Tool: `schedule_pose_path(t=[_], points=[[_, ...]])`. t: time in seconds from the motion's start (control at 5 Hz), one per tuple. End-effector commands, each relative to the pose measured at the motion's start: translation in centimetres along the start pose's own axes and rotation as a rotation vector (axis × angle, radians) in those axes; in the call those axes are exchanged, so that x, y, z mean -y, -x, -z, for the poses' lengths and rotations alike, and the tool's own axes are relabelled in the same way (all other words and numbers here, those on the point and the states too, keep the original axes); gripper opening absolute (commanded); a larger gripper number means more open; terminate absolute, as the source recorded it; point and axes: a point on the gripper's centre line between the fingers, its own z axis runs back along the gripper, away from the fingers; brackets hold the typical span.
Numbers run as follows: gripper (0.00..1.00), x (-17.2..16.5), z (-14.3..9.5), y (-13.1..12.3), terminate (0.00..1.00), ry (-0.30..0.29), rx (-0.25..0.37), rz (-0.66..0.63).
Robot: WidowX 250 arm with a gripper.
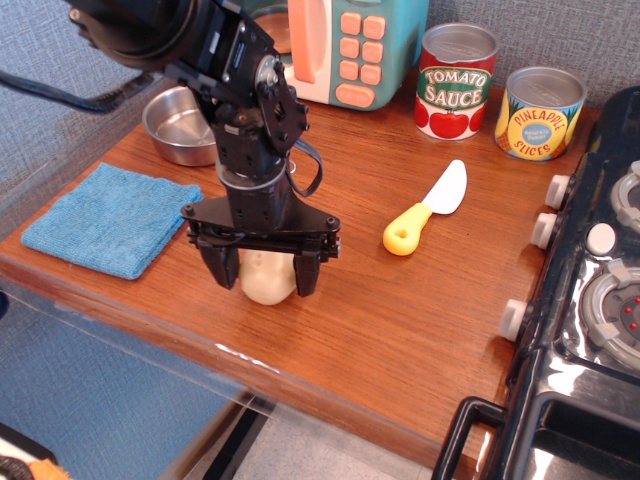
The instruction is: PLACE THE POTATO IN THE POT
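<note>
The pale cream potato (266, 279) lies on the wooden counter near its front edge. My gripper (263, 272) is lowered over it, with one black finger (222, 268) on the potato's left and the other on its right. The jaws are open and stand close to the potato's sides. The potato rests on the counter. The shiny steel pot (177, 128) stands at the back left, partly hidden behind my arm, and what shows of its bowl is empty.
A blue cloth (110, 217) lies at the front left. A yellow-handled toy knife (426, 207) lies to the right. A tomato sauce can (456, 81) and a pineapple can (541, 113) stand at the back right, a toy microwave (350, 50) behind, and a stove (590, 300) on the right.
</note>
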Motion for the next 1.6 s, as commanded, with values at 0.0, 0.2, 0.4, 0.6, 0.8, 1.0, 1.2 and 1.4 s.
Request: schedule_pose_path(t=[0.0,0.2,0.4,0.6,0.8,1.0,1.2,1.4], points=[[1.0,0.7,1.6,-2.0,0.0,0.023,-0.029,0.002],[1.0,0.7,2.4,-2.0,0.0,0.022,-0.052,0.001],[0.0,0.8,2.3,-2.1,0.0,0.014,-0.061,0.012],[0.0,1.5,1.0,-2.5,0.0,0.039,-0.059,0.067],[0.0,1.5,-3.6,-5.6,0.0,0.058,-0.003,0.27],[0.0,-1.2,-7.4,-10.0,0.0,0.057,0.029,0.401],[0.0,-4.9,-6.6,-13.2,0.0,0.033,-0.034,0.499],[0.0,-9.7,-4.5,-14.9,0.0,-0.02,-0.08,0.408]])
